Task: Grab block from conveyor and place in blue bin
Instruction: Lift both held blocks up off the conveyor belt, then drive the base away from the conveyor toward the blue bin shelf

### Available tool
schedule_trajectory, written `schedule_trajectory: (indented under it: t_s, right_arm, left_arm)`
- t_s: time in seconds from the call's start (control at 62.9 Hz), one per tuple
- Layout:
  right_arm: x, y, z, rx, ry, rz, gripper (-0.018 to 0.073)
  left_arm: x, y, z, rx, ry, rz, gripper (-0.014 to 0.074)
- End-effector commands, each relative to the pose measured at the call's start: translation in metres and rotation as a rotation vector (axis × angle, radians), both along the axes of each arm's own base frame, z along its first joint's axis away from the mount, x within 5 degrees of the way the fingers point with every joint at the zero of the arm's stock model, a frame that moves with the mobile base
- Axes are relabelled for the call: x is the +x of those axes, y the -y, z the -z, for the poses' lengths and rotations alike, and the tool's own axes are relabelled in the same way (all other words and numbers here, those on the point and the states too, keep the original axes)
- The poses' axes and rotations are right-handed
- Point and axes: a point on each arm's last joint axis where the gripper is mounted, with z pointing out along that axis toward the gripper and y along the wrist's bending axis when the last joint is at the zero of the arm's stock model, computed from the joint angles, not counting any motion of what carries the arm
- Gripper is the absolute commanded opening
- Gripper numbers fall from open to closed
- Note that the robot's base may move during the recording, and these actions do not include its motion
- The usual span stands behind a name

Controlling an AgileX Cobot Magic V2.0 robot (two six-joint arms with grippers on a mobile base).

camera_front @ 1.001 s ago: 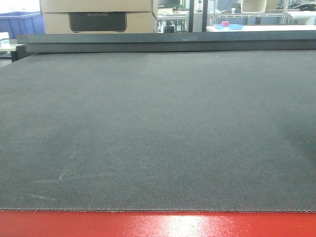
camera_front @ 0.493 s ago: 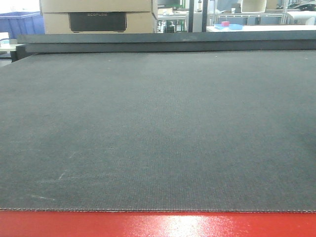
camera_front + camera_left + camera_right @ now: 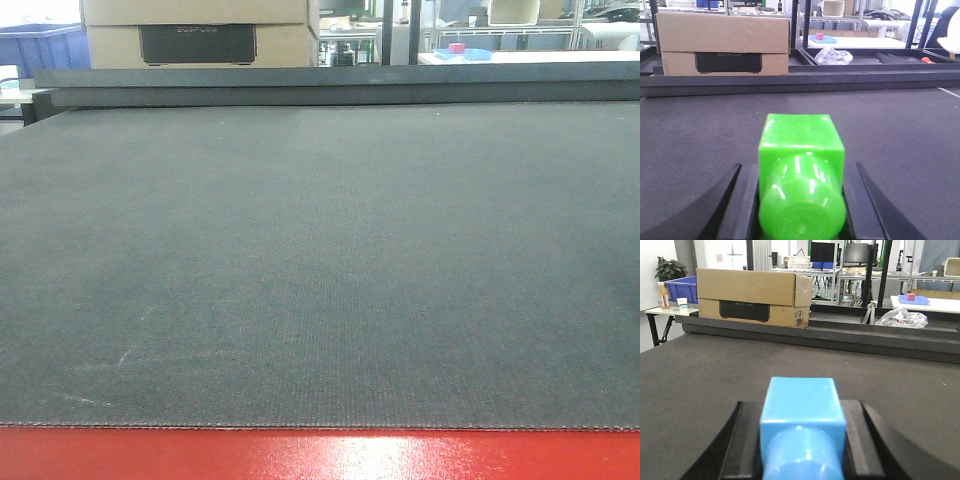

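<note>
Reaching at the wrong instant looks the main hazard. No loose block shows anywhere on the conveyor (image 3: 320, 260), from its red border strip (image 3: 320, 455) to the far rail. A grab would have to meet a block as it arrives, and too low a pass could scrape the woven belt.

Closest to its lens, the left gripper (image 3: 799, 167) has black fingers (image 3: 735, 200) flanking a glossy green cube-fronted piece (image 3: 800, 140), close on either side. I cannot tell whether that piece is a held block or a fitting, nor whether the jaws press it. The right gripper (image 3: 801, 407) shows the same with a light-blue piece (image 3: 801, 390). Both are over bare belt.

Beyond the rail stands a cardboard box (image 3: 752, 295). The blue bin (image 3: 682, 290) sits left of it, well apart from both grippers, and on so long a carry a weakly pinched block could drop. Farthest off, a pink block (image 3: 910, 297) lies on a blue tray (image 3: 914, 301) off the conveyor and could be mistaken for the target.
</note>
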Motion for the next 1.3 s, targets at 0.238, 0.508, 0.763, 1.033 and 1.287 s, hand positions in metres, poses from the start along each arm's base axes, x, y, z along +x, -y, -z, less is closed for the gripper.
schedule_trajectory:
  t_s: [0.238, 0.508, 0.763, 1.033, 1.287]
  right_arm:
    - [-0.0009, 0.0004, -0.0016, 0.003, 0.027, 0.001, -0.0162]
    - [-0.0009, 0.0004, -0.0016, 0.003, 0.027, 0.001, -0.0162]
    - [-0.0009, 0.0004, -0.0016, 0.003, 0.027, 0.001, -0.0162]
    - [-0.0009, 0.0004, -0.0016, 0.003, 0.027, 0.001, -0.0162]
    - [-0.0009, 0.0004, -0.0016, 0.003, 0.027, 0.001, -0.0162]
  left_arm:
    - [-0.0014, 0.0004, -0.0021, -0.013, 0.018, 0.007, -0.0111]
    - [-0.0013, 0.0004, -0.0021, -0.012, 0.018, 0.006, -0.0111]
    - [-0.0013, 0.0004, -0.0021, -0.012, 0.018, 0.006, -0.0111]
    - [-0.0013, 0.0004, -0.0021, -0.012, 0.018, 0.006, -0.0111]
    - [-0.0013, 0.0004, -0.0021, -0.012, 0.018, 0.006, -0.0111]
